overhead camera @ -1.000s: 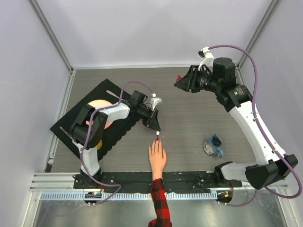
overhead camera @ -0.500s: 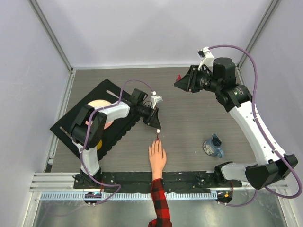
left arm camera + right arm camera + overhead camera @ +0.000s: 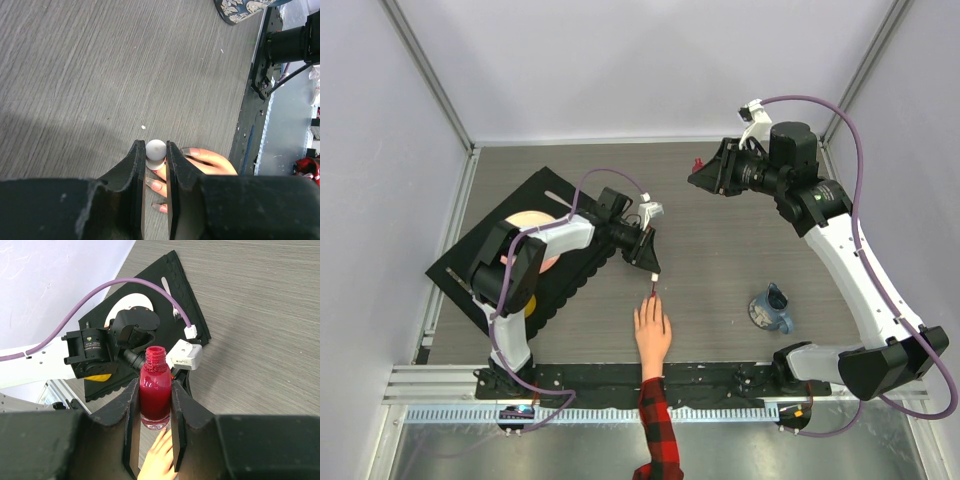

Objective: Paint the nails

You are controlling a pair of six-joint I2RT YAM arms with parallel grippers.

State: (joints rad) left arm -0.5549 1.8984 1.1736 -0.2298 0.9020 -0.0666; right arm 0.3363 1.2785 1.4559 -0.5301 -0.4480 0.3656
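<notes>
Currently left gripper (image 3: 153,150), clamping white brush cap (image 3: 155,148), is hovering at nails' (image 3: 156,185) 12 o'clock, barely shifted from a second ago; right gripper (image 3: 154,385) is clasping red bottle (image 3: 155,392)

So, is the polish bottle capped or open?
Open: the bottle in the right pincer shows a bare threaded neck, with no cap on it.

Top cam high at near edge, whole table (image 3: 720,260); wrist cams close, angled down; all share hand (image 3: 653,335).

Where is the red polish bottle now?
In the top view the red polish bottle is clamped in the right gripper, uncapped, held over the far side of the table, well away from the hand.
</notes>
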